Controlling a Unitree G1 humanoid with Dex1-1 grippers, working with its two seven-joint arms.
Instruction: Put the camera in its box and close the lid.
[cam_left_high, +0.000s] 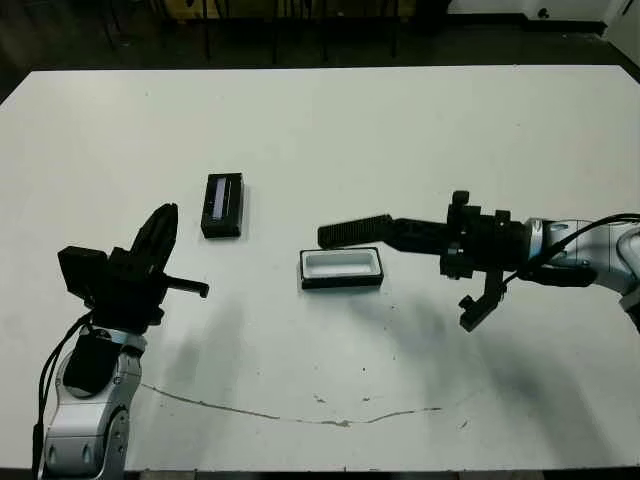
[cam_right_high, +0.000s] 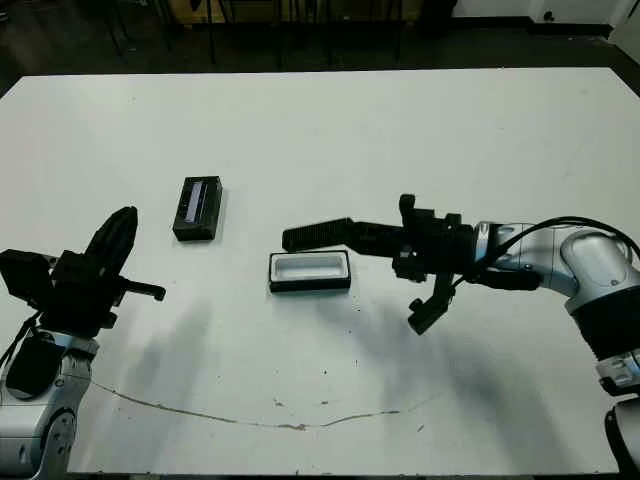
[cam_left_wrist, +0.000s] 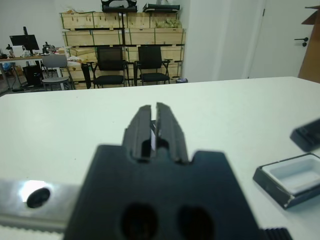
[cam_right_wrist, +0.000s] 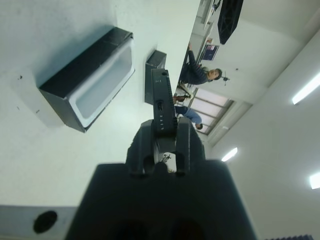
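At the near left, the left gripper (cam_left_high: 160, 235) hovers above the table (cam_left_high: 330, 130) with fingers pressed together, holding nothing. The box (cam_left_high: 342, 268) lies open at the centre. Just beyond and above it, the right gripper (cam_left_high: 392, 230) clamps the camera (cam_left_high: 355, 231). The lid (cam_left_high: 222, 204) lies farther left.

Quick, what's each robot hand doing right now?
Left tool: closed, holding nothing.
Right tool: closed on the camera, holding it above the box.
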